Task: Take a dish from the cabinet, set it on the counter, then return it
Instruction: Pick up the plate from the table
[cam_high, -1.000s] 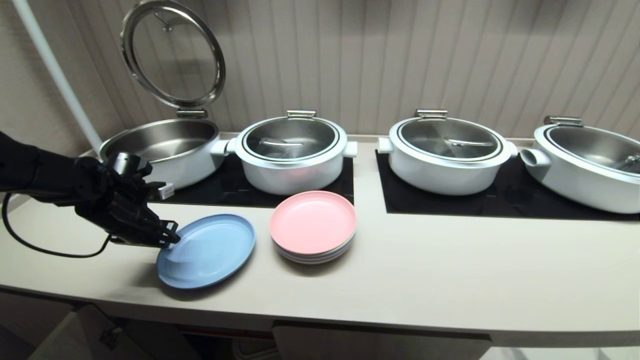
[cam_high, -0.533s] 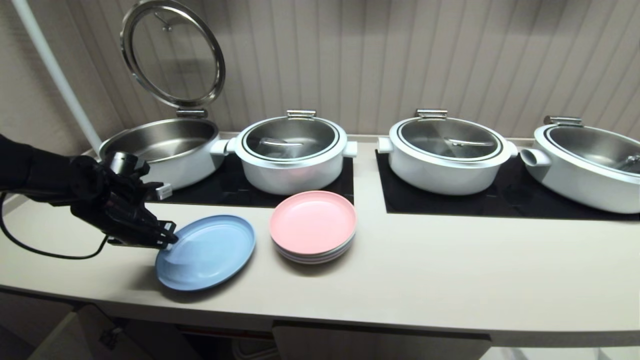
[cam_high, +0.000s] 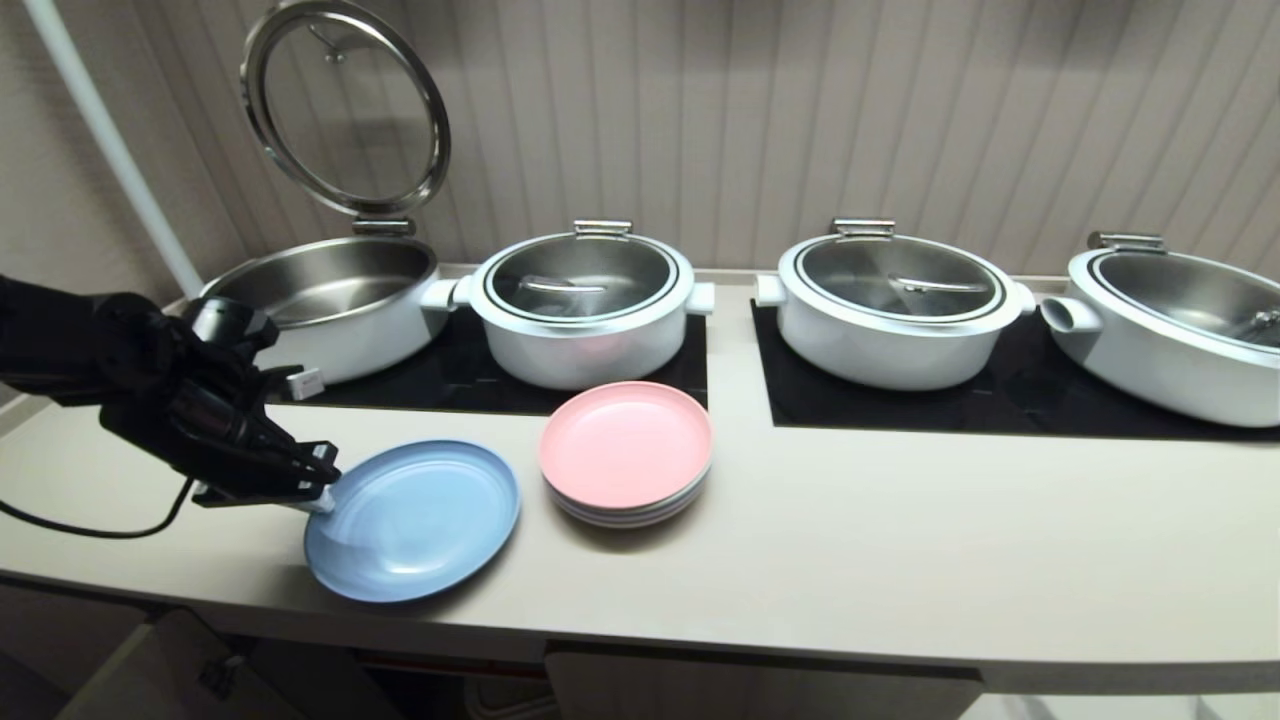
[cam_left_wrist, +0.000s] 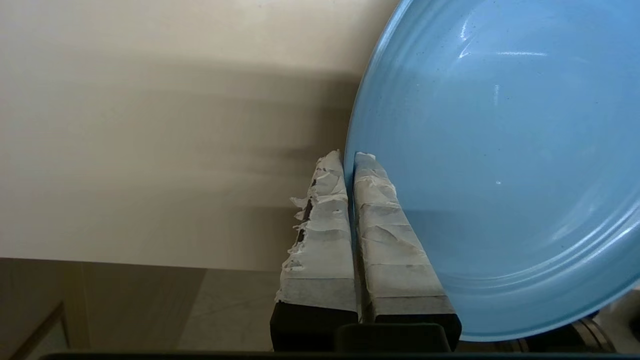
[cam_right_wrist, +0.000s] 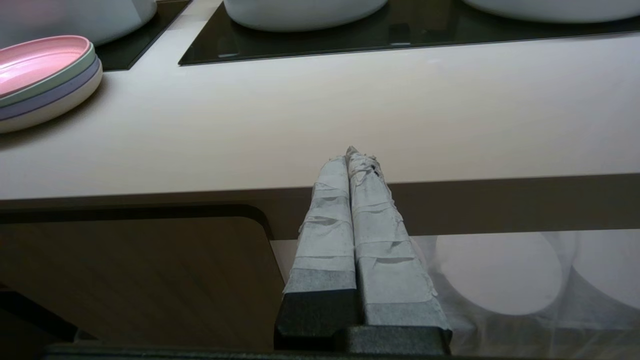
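- One dish (cam_high: 415, 522), light blue, just above counter (cam_high: 850, 540): my L gripper (cam_high: 318, 492) pinched its rim.
- R gripper (cam_right_wrist: 352, 165): fingers pressed together, below counter edge.

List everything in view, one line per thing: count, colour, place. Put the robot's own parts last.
dish: one, light blue, near the counter's front edge, left of the plate stack, rim gripped.
plate stack: one, pink on top, mid-counter before the cooktop.
counter: one, cream-beige, across the view.
cooktop panels: two, black, inset behind the plates.
pots: four, white with steel interiors, on the panels; the leftmost's lid stands open.
cabinet: beige, below the counter.
left claw: black, taped fingers, shut on the dish's left rim.
right claw: taped fingers, shut, empty, below the counter's front edge.
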